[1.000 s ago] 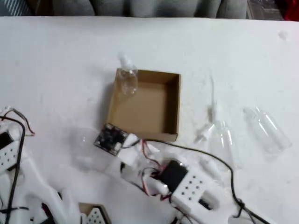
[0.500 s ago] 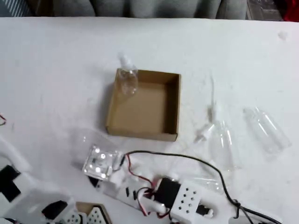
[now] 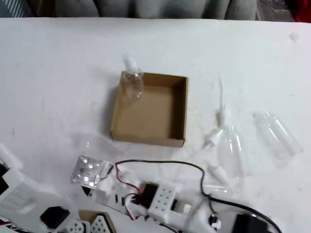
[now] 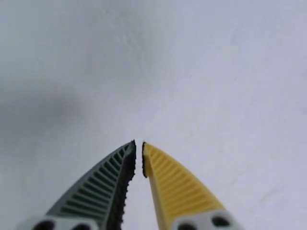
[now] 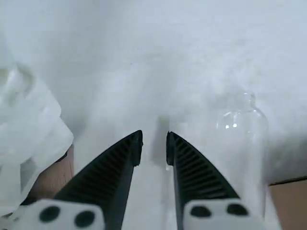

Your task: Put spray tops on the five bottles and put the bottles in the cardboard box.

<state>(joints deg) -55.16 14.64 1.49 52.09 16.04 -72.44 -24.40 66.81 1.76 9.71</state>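
Drawn back from the cardboard box, the right gripper stands slightly parted and empty, a clear bottle just beside it. Left gripper is all but closed, holding nothing.

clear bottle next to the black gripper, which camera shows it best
Right wrist view: the bottle sits beside the right gripper, shoulders and bare neck plain. The high view gives a faint outline near the cardboard box. The left wrist view faces the table.

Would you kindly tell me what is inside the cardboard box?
One clear bottle with a spray top sits at the far left corner of the cardboard box, its top poking past the rim. The rest of the floor looks bare; the near wall hides a strip.
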